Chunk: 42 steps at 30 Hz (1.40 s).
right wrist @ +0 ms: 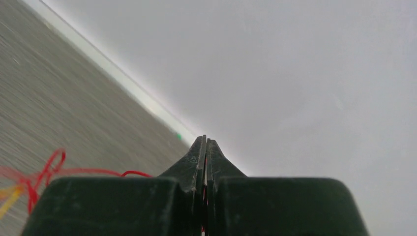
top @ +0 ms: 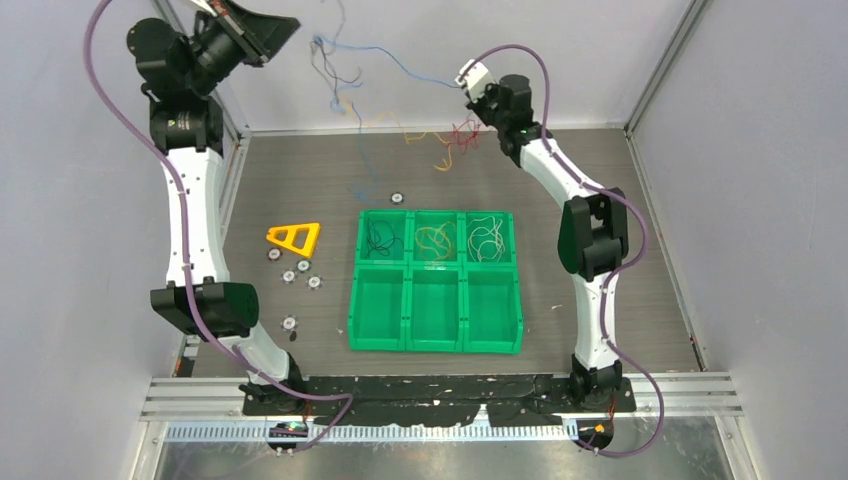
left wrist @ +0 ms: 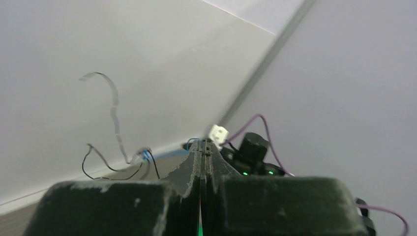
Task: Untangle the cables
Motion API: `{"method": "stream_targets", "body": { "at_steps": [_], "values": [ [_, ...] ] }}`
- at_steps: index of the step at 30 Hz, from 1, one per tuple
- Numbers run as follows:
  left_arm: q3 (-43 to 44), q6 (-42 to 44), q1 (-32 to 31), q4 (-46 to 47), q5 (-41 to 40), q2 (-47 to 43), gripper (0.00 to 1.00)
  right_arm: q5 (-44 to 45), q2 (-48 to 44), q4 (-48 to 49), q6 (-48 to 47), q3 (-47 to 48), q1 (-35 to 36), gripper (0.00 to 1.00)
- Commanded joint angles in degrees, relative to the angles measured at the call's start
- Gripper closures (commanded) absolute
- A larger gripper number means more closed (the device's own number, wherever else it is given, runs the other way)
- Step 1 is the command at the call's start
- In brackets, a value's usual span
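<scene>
A tangle of thin cables (top: 335, 70) hangs in the air at the back, black and blue strands knotted together (left wrist: 144, 155). My left gripper (top: 292, 24) is raised high at the back left. Its jaws are shut (left wrist: 202, 142) with nothing at the tips. A blue cable (top: 410, 72) stretches right toward the right arm. My right gripper (top: 478, 112) is shut (right wrist: 205, 139) on a red cable (right wrist: 54, 169). Red (top: 460, 133) and yellow (top: 400, 130) strands trail over the back of the table.
A green six-compartment tray (top: 437, 340) sits mid-table; its three back compartments hold black, yellow and white cables. An orange triangle (top: 295, 238) and several small white discs (top: 290, 275) lie to its left. Walls enclose the back and sides.
</scene>
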Motion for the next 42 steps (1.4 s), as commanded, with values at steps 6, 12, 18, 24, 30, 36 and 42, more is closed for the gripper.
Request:
{"method": "stream_targets", "body": {
  "at_steps": [6, 12, 18, 24, 30, 36, 42],
  "values": [
    [-9.7, 8.8, 7.2, 1.2, -9.5, -0.4, 1.0, -3.8, -2.8, -19.6, 2.7, 4.4, -9.9, 0.95],
    [-16.5, 13.5, 8.0, -0.7, -6.7, 1.9, 1.0, -10.9, -6.3, -24.5, 4.8, 5.6, -10.6, 0.95],
    [-10.6, 30.1, 4.2, -18.3, 5.0, 7.7, 0.11, -21.2, -8.6, -28.4, 14.4, 11.2, -10.6, 0.95],
    [-16.7, 37.6, -4.9, -16.2, 3.6, 6.0, 0.05, -27.4, -8.2, -25.8, 30.0, 17.1, -9.8, 0.95],
    [-13.6, 42.9, -16.3, -13.8, 2.4, 9.1, 0.12, -28.5, -8.7, -23.6, 42.1, 16.4, -7.6, 0.95],
    [-7.5, 51.2, -23.8, -11.5, -0.4, 14.8, 0.16, -24.8, -10.1, -22.0, 47.1, 13.3, -5.5, 0.95],
    [-3.5, 67.4, -30.5, -13.8, -6.6, 19.5, 0.14, -23.8, -10.2, -21.8, 50.1, 12.6, -4.7, 0.95]
  ]
}}
